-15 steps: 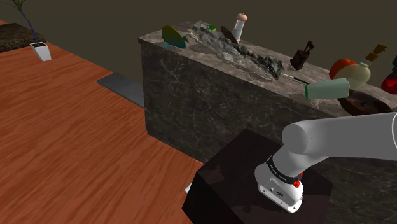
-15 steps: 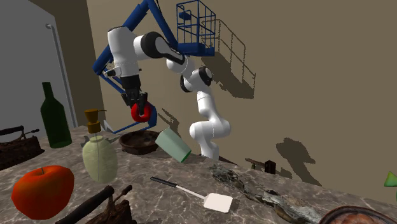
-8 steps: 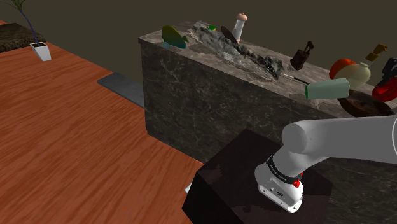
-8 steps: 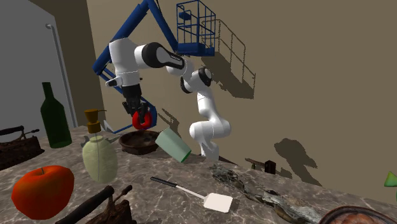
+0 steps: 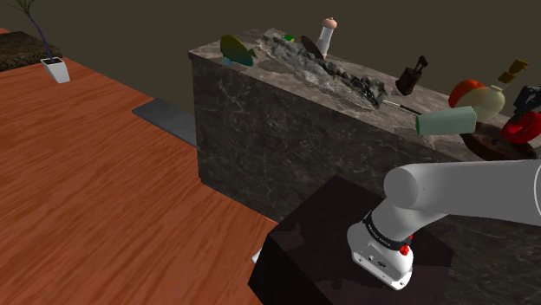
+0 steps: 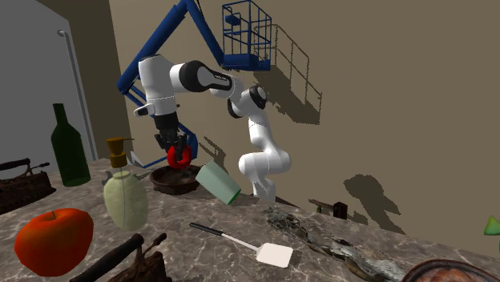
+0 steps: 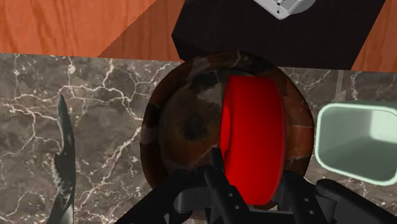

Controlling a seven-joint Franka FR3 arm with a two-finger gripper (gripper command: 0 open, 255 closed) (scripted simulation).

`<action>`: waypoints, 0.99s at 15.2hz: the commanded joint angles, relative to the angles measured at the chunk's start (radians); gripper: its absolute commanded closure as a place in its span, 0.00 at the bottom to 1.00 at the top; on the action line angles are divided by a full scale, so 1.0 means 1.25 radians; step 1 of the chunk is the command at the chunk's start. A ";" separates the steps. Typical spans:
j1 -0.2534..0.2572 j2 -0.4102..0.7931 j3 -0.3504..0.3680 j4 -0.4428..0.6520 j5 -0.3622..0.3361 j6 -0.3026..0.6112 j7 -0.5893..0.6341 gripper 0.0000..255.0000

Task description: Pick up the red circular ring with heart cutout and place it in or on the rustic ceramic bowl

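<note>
The ring [image 7: 252, 140] looks smooth and matt, the bowl [image 7: 181, 127] mottled, the counter [image 7: 95, 127] marble.

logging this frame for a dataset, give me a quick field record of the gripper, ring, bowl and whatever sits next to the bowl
gripper: shut on the red ring, pointing down over the bowl
red ring: clasped edge-on between the fingers, above the bowl's inside
bowl: mottled brown, upright on the marble counter
ring-bowl contact: cannot tell
neighbour: pale green cup on its side beside the bowl
task stage: ring over the bowl, not yet released
</note>
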 commanded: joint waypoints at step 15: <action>0.032 0.057 -0.003 0.138 0.029 -0.082 -0.027 0.00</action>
